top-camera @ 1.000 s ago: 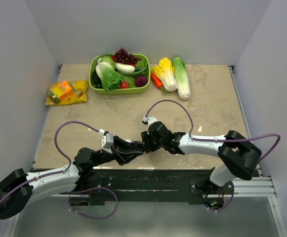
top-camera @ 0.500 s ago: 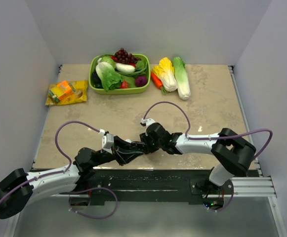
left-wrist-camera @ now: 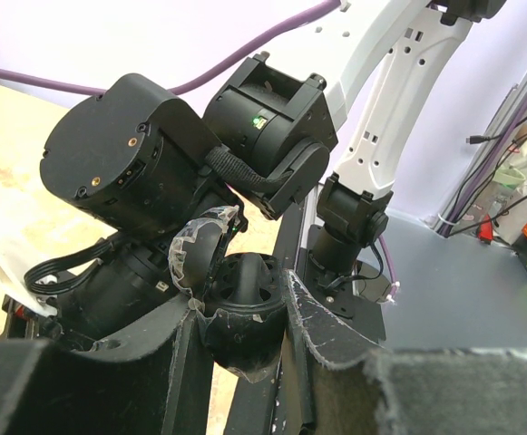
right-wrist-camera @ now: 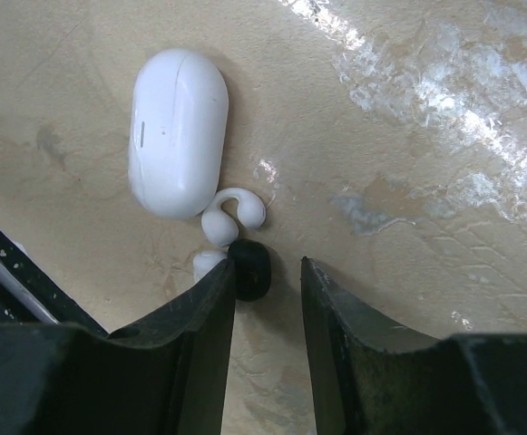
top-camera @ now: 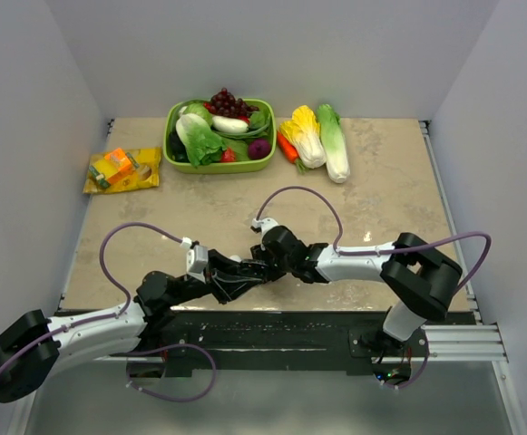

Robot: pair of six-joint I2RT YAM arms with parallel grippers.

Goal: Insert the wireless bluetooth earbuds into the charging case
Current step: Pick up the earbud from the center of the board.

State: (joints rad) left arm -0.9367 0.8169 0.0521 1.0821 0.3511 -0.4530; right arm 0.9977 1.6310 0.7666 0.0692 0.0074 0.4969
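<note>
1. Black bud [right-wrist-camera: 249, 269] lies on the table [right-wrist-camera: 408, 181] in the gap of the right jaws. It rests against the inner face of the view-left finger [right-wrist-camera: 204, 335], apart from the other finger [right-wrist-camera: 336, 344].
2. Right jaws: partly open, with a narrow gap that is wider than the bud. Nothing is clamped.
3. The relation that matters is that the bud sits off-centre, right at the fingertips and no deeper. I judge a small sideways shift would centre it before closing. From above it looks oblong, its long axis running roughly along the fingers.
4. Just beyond it lies a C-shaped white bud [right-wrist-camera: 233, 210], touching or nearly touching the black one. Beyond that is the white case [right-wrist-camera: 177, 131], shut, its long axis running away from the jaws.
5. A white bit [right-wrist-camera: 207, 263] is half hidden by the view-left finger; it may be a second white bud.
6. Left jaws: closed on a black case [left-wrist-camera: 245, 304], a rounded shell whose lid [left-wrist-camera: 195, 258] seems raised, held close to the right wrist. Its wells cannot be seen.
7. Count: one black bud, one sure white bud plus the bit, and two cases. No second black bud shows.
8. The right arm is nearer the bud; the left is occupied.
</note>
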